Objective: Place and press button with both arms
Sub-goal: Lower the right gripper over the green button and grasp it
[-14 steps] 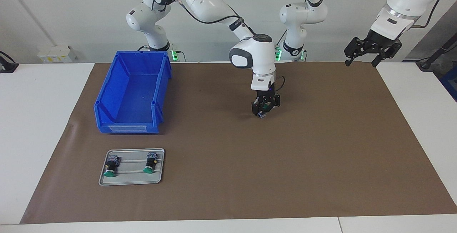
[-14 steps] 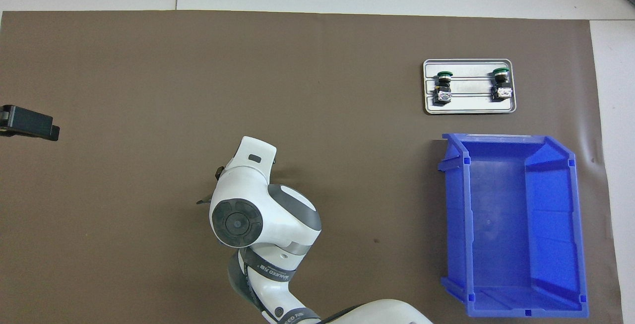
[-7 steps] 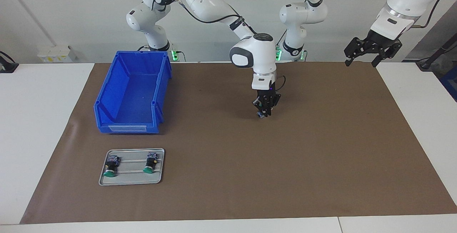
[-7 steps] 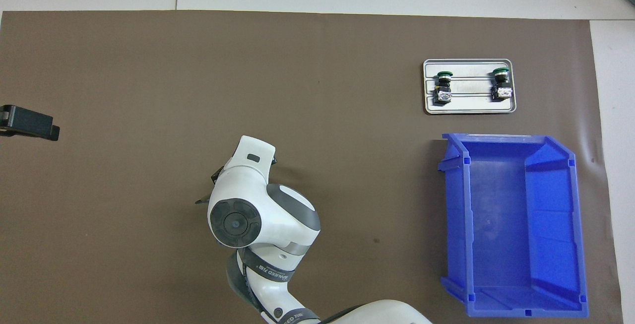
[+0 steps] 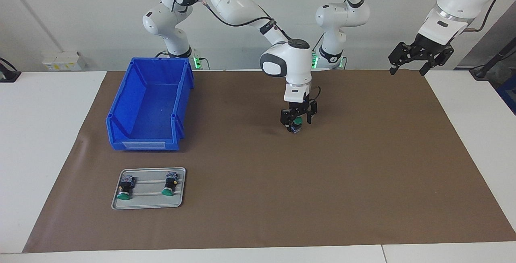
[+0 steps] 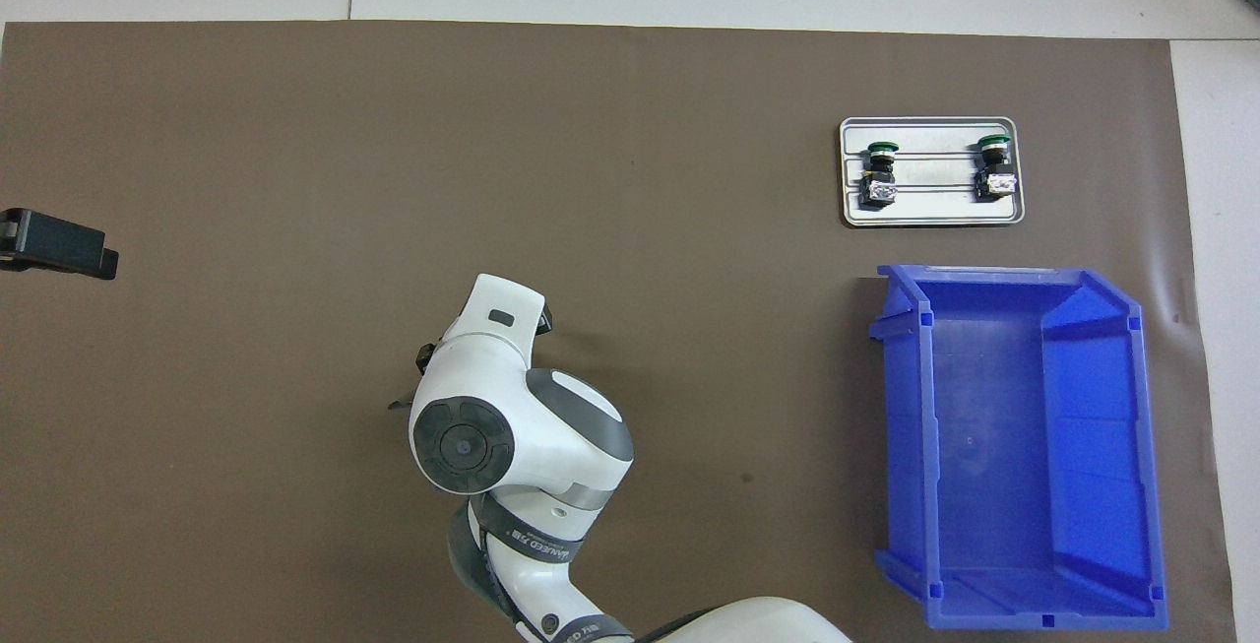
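A green-capped button point(image 5: 297, 127) stands on the brown mat point(image 5: 363, 174) about midway along the table. My right gripper point(image 5: 298, 120) hangs open just above it, fingers to either side and apart from it. In the overhead view the right arm's wrist point(image 6: 482, 407) hides both that gripper and the button. My left gripper point(image 5: 419, 59) waits open in the air over the mat's corner at the left arm's end; only its tip point(image 6: 59, 244) shows from overhead.
Two more green-capped buttons point(image 5: 125, 188) point(image 5: 169, 185) lie on a grey tray point(image 5: 149, 203) point(image 6: 930, 218) toward the right arm's end. A blue bin point(image 5: 143, 145) point(image 6: 901, 426) stands beside the tray, nearer to the robots.
The right gripper has opened and let go of the button, which now rests on the mat, and it has shifted slightly sideways. The left arm has not moved.
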